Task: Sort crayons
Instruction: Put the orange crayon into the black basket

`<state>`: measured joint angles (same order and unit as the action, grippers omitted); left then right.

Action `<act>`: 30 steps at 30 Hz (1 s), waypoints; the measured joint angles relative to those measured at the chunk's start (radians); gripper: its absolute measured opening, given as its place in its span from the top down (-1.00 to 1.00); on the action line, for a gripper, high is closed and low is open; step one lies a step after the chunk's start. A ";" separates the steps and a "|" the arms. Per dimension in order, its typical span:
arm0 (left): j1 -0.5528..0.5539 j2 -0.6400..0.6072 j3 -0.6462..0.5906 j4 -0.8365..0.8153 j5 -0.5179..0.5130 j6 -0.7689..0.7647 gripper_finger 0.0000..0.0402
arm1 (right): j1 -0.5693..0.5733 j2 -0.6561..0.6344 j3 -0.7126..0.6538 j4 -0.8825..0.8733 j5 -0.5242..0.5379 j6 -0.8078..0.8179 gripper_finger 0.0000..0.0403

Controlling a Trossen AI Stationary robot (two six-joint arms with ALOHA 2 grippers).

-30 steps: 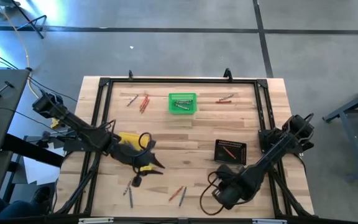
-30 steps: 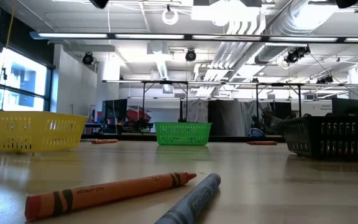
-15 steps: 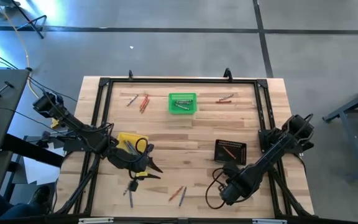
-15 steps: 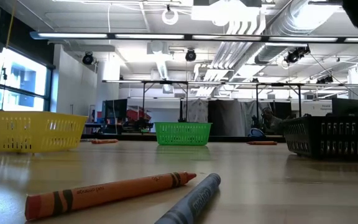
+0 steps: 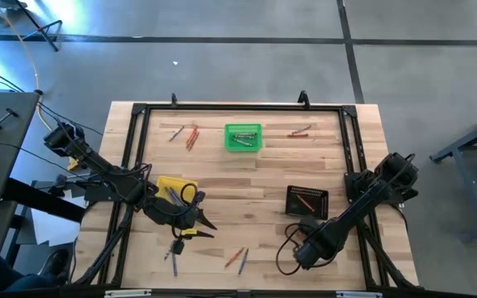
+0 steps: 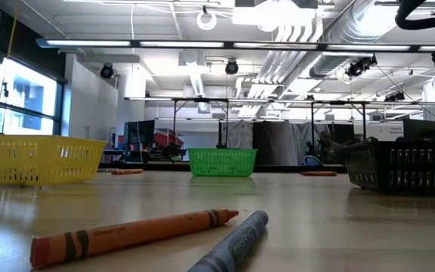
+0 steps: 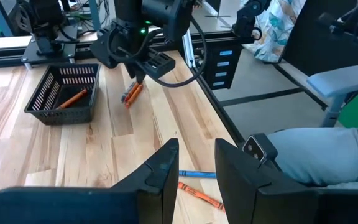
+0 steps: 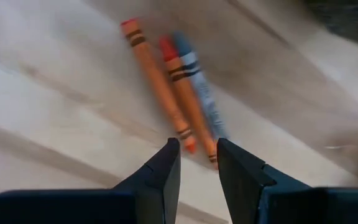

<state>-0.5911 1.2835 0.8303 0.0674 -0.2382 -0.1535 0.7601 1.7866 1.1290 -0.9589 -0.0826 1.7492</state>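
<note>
Our right pincer (image 8: 197,152) hangs slightly parted and empty over three crayons (image 8: 179,81); next we judge it must drop onto one, while our left pincer (image 7: 196,163), likewise parted and empty, waits over the worktop (image 5: 255,178).

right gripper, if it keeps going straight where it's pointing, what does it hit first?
Most likely the crayon cluster lying on the table: two orange-red and one blue crayon sit just ahead of the right gripper, whose jaws stand slightly apart. Depth is unclear from the wrist view.

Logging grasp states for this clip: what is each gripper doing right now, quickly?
Left gripper: jaws open, holding nothing, above the table's front left.
Right gripper: jaws open, empty, over three crayons.
</note>
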 joint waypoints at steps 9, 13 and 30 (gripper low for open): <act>0.000 0.000 0.000 0.000 0.000 -0.002 0.55 | 0.000 0.000 0.000 0.096 0.083 -0.011 0.51; 0.000 0.000 0.000 0.000 0.000 -0.002 0.55 | -0.001 0.000 0.000 0.073 0.105 -0.014 0.51; 0.000 0.000 0.000 -0.002 0.000 -0.001 0.55 | -0.016 0.006 0.000 0.079 0.154 0.000 0.51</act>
<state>-0.5911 1.2834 0.8303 0.0655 -0.2382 -0.1547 0.7443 1.7927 1.1290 -0.8801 0.0711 1.7496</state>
